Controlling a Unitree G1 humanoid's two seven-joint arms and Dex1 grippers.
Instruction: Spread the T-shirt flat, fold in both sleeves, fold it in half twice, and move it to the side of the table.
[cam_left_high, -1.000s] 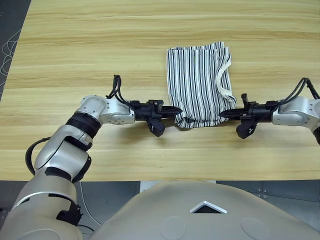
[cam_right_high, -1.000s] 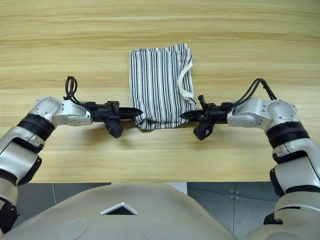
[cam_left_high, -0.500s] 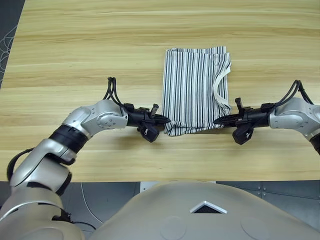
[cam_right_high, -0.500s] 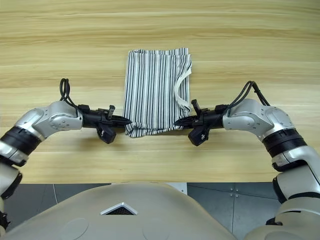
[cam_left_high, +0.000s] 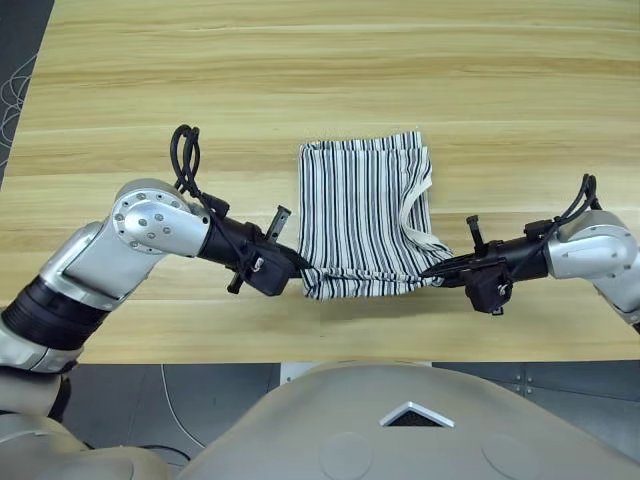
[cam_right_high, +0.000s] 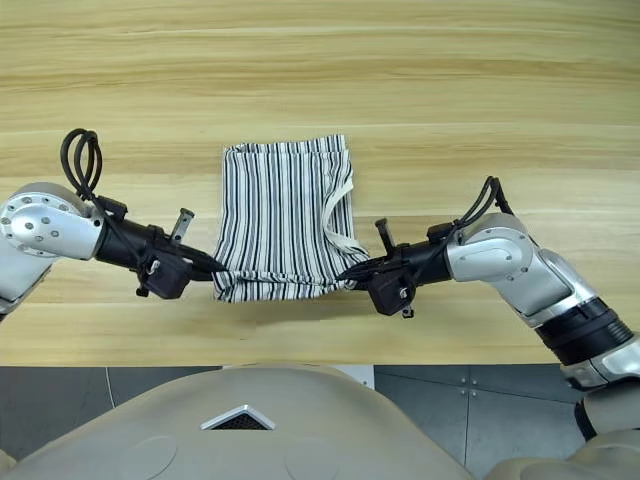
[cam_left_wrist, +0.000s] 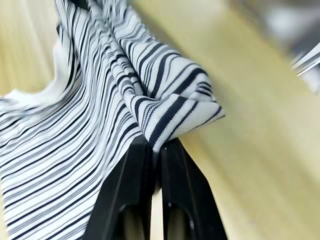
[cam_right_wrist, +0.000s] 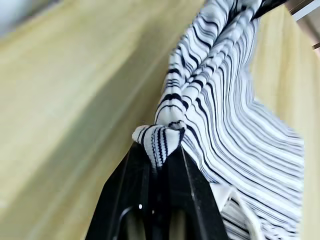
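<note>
The black-and-white striped T-shirt (cam_left_high: 360, 215) lies folded into a narrow rectangle on the wooden table (cam_left_high: 300, 70), its white collar trim along the right edge. Its near edge is raised slightly off the wood. My left gripper (cam_left_high: 303, 272) is shut on the near left corner, and the wrist view shows the striped cloth (cam_left_wrist: 165, 107) bunched between the black fingers (cam_left_wrist: 145, 200). My right gripper (cam_left_high: 432, 274) is shut on the near right corner, where a small wad of T-shirt (cam_right_wrist: 159, 139) is pinched at the fingertips (cam_right_wrist: 155, 190).
The table's near edge (cam_left_high: 320, 360) runs just below both grippers. Bare wood stretches to the left, right and far side of the T-shirt. Dark floor (cam_left_high: 15, 50) lies past the table's left end.
Both grippers have pulled the T-shirt toward the near edge and a little to the left, lifting its near edge. The left arm's elbow has swung up and outward.
</note>
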